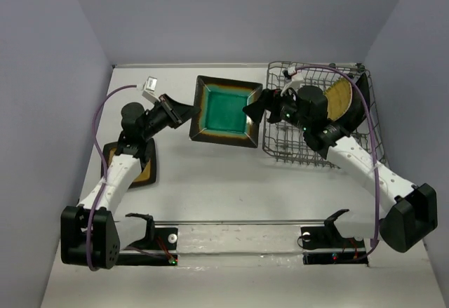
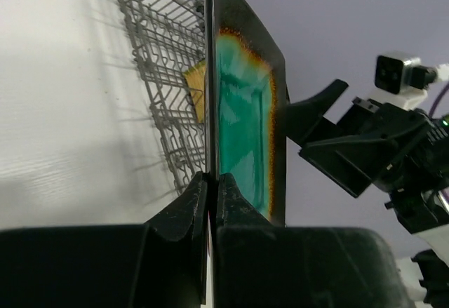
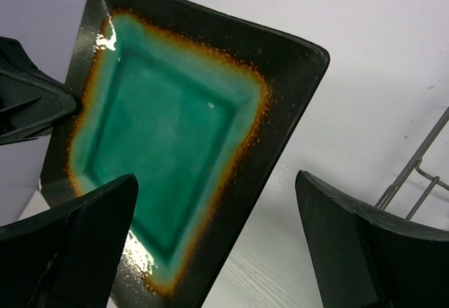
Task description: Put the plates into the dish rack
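A dark-rimmed plate with a teal centre [image 1: 226, 111] hangs tilted above the table, left of the dish rack [image 1: 284, 150]. My left gripper [image 1: 186, 111] is shut on its left rim; in the left wrist view the plate [image 2: 245, 111] stands edge-on between the pinching fingers [image 2: 189, 203]. My right gripper [image 1: 254, 108] is open at the plate's right side. In the right wrist view the plate's [image 3: 168, 146] dark rim lies between the spread fingers [image 3: 351, 245], touching neither. A yellow ribbed plate [image 1: 344, 97] stands upright in the rack.
A dark-rimmed plate with a mustard centre [image 1: 144, 171] lies flat on the table under my left arm. A dark plate edge [image 1: 363, 104] shows behind the yellow one in the rack. Grey walls close in the table at the left, back and right.
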`<act>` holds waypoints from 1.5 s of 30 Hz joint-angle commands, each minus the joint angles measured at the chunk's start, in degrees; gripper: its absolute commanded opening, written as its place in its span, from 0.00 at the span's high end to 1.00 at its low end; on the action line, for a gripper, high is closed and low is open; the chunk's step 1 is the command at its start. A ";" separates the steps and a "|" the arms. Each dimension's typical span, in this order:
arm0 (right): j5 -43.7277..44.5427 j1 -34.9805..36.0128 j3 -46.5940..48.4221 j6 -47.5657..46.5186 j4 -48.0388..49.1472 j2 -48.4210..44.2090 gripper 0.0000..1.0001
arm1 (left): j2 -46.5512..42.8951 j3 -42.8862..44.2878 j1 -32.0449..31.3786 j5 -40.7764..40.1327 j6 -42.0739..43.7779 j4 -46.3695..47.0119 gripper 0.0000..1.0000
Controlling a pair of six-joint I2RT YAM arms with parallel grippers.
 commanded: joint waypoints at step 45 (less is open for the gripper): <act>17.55 -15.70 -5.95 9.25 8.05 -17.41 0.93 | -21.05 7.17 -6.09 -9.77 32.34 -27.66 0.01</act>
